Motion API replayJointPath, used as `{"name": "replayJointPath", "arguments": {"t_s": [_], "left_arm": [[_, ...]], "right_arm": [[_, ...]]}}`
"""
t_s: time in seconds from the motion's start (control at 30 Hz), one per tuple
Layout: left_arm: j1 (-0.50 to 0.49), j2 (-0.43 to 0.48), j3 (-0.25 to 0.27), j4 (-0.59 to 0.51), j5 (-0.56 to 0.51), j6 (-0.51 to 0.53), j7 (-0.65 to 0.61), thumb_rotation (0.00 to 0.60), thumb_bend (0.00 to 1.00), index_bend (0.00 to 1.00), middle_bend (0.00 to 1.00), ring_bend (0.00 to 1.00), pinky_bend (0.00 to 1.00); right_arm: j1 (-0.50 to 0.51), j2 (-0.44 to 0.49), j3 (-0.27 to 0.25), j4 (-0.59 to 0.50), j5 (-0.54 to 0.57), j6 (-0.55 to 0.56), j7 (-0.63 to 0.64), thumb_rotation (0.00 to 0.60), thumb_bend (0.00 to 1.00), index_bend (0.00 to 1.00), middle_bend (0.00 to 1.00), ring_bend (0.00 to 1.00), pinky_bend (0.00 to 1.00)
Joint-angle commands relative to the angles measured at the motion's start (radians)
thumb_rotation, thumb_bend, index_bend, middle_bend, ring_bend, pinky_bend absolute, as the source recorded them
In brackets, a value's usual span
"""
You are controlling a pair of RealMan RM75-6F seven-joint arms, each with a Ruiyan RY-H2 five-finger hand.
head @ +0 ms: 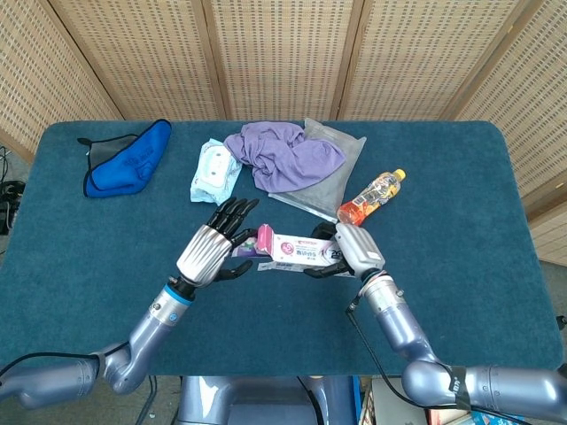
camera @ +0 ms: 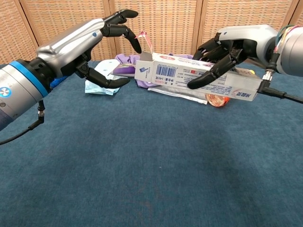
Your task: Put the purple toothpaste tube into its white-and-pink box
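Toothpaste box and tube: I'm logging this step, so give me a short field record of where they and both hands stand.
box: white-and-pink box, lifted off the table, flap end open toward the left hand
tube: toothpaste tube, mostly inside, purple end protruding
right hand: right hand grips the box
left hand: left hand holds nothing, fingers spread at the flap
behind: orange bottle, purple cloth

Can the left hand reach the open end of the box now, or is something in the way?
Probably yes. The left hand hovers open beside the open end of the white-and-pink box, which the right hand holds above the table. The tube's purple end lies between them; the pink flap sticks up there.
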Motion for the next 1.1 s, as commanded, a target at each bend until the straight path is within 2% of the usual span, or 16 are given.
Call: {"name": "replayJointPath", "arguments": {"t_s": [0.03,0.2,0.43,0.57,0.67,0.8,1.1], "left_arm": [[0.005,0.022,0.003,-0.021,0.018,0.019,-0.008,0.6,0.28,0.35,0.0,0.0,0.0],[0.024,0.065,0.008,-0.055,0.043,0.059,-0.017,0.6,0.29,0.35,0.0,0.0,0.0],[0.066,0.144,0.023,-0.088,0.057,0.104,-0.055,0.6,0.29,0.35,0.0,0.0,0.0],[0.079,0.169,0.028,-0.086,0.055,0.111,-0.065,0.6,0.29,0.35,0.0,0.0,0.0],[0.096,0.183,0.029,-0.079,0.045,0.125,-0.083,0.6,0.29,0.35,0.0,0.0,0.0],[0.104,0.196,0.024,-0.07,0.041,0.133,-0.098,0.6,0.29,0.35,0.0,0.0,0.0],[0.114,0.235,0.015,-0.069,0.028,0.128,-0.092,0.6,0.29,0.35,0.0,0.0,0.0]], "right_arm": [[-0.025,0.006,0.014,0.014,0.008,-0.018,0.063,0.6,0.14,0.62,0.52,0.38,0.44],[-0.061,0.015,0.032,0.03,0.003,-0.036,0.154,0.6,0.14,0.62,0.52,0.38,0.44],[-0.143,0.03,0.051,0.067,-0.094,-0.08,0.346,0.6,0.14,0.62,0.52,0.38,0.44],[-0.17,0.033,0.049,0.091,-0.152,-0.097,0.41,0.6,0.14,0.62,0.52,0.38,0.44],[-0.213,0.042,0.08,0.097,-0.194,-0.133,0.557,0.6,0.14,0.62,0.52,0.38,0.44],[-0.255,0.045,0.089,0.14,-0.285,-0.164,0.689,0.6,0.14,0.62,0.52,0.38,0.44],[-0.302,0.041,0.067,0.224,-0.405,-0.159,0.798,0.6,0.14,0.62,0.52,0.38,0.44]]}}
